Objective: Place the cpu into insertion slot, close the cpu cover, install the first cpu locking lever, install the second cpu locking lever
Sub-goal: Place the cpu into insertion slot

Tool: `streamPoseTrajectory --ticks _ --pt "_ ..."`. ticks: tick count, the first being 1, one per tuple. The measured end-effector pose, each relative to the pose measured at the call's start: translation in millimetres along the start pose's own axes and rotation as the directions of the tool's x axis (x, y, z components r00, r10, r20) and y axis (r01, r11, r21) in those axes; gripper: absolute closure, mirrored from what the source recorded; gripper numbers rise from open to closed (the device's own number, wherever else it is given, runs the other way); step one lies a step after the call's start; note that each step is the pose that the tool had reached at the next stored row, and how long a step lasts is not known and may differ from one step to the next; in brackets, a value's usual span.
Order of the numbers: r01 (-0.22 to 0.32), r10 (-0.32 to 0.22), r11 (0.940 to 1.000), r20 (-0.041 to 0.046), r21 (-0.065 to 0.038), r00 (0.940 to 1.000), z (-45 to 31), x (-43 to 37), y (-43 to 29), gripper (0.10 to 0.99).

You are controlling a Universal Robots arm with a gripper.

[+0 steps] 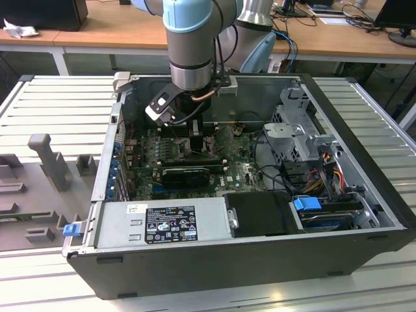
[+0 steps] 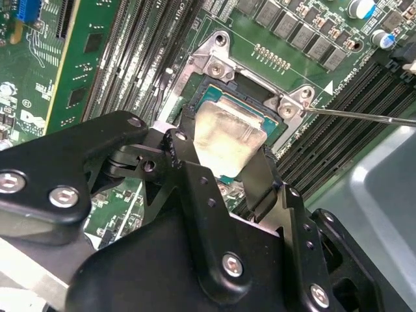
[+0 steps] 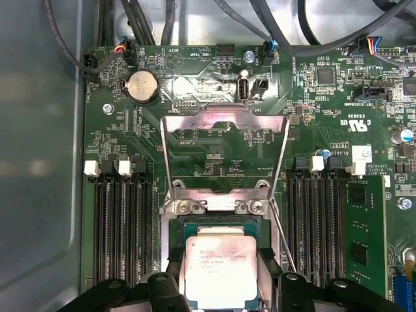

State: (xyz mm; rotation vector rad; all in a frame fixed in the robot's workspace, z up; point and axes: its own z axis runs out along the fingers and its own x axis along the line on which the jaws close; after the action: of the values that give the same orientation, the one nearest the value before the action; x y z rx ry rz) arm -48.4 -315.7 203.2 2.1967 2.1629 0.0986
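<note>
The cpu (image 3: 221,276) lies level over the slot (image 3: 179,227), at the middle of the board (image 3: 214,140). It is so low that I cannot tell whether it is seated or just above the contacts. The gripper (image 3: 222,260) is closed on it, with 1 finger (image 3: 174,276) pressed against each of 2 opposite edges. The second wrist view shows the same clamp: the cpu (image 2: 231,130) sits between black fingers (image 2: 265,175) inside the slot's metal rim (image 2: 214,62).

The cover (image 3: 224,146) stands open, hinged up at the slot's far edge, toward the coin cell (image 3: 142,86). 1 thin lever (image 3: 284,237) rises just beside the slot, between it and the memory slots (image 3: 312,221).

The main risk, as I judge it, is a small twist or shift. The cpu would then miss its keys and bend contacts when pressed or let go. Opening fingers could also drag the cpu sideways or snag the lever, and the raised cover could drop onto the gripper.

The cpu hides the contacts beneath it. Its near edge and the fingertips are cut off in the first wrist view. A finger screens the slot's other side, so I cannot tell how a 2nd lever stands. In the exterior view the arm (image 1: 188,45) reaches into the case (image 1: 227,266) on the desk (image 1: 52,104) and screens the slot.
</note>
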Motion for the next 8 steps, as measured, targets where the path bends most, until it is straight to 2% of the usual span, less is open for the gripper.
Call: streamPoseTrajectory --ticks 8 --pt "0.000 0.000 1.0000 0.0008 0.000 1.0000 1.9 0.0 0.0 0.557"
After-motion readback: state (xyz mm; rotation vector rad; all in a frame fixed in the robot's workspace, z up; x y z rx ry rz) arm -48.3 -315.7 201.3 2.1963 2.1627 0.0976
